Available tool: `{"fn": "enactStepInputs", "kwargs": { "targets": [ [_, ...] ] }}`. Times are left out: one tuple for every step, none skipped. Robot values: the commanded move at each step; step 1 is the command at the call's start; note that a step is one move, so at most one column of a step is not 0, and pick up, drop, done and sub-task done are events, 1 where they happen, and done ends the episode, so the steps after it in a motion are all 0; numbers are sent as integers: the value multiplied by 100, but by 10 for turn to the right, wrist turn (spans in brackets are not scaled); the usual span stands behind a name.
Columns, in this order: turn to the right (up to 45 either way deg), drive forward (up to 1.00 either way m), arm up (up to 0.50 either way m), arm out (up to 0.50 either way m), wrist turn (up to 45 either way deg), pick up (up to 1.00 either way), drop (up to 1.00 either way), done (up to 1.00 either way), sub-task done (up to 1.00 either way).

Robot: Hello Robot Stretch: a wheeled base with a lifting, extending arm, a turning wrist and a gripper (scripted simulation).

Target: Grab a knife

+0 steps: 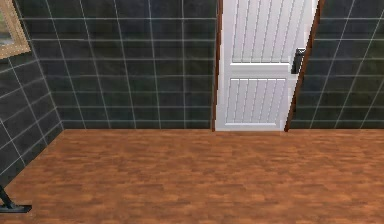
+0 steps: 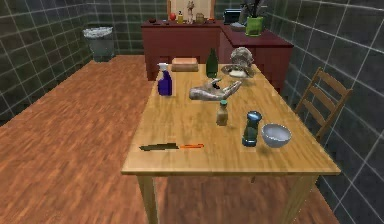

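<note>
Currently knife flat on wooden table, by its nearest edge.

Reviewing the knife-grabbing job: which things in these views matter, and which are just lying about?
Job: dark-bladed knife with an orange handle, lying on the light wooden table.
Lying about: blue spray bottle, green bottle, pale round bowl, dark shaker, wooden chair, white panelled door.

Forward view faces door; arm side view overlooks table.
</note>
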Motion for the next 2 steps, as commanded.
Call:
{"fn": "enactStepInputs", "kwargs": {
  "targets": [
    [0,0,50,0,0,0,0,0,0],
    [0,0,34,0,0,0,0,0,0]
  ]
}}
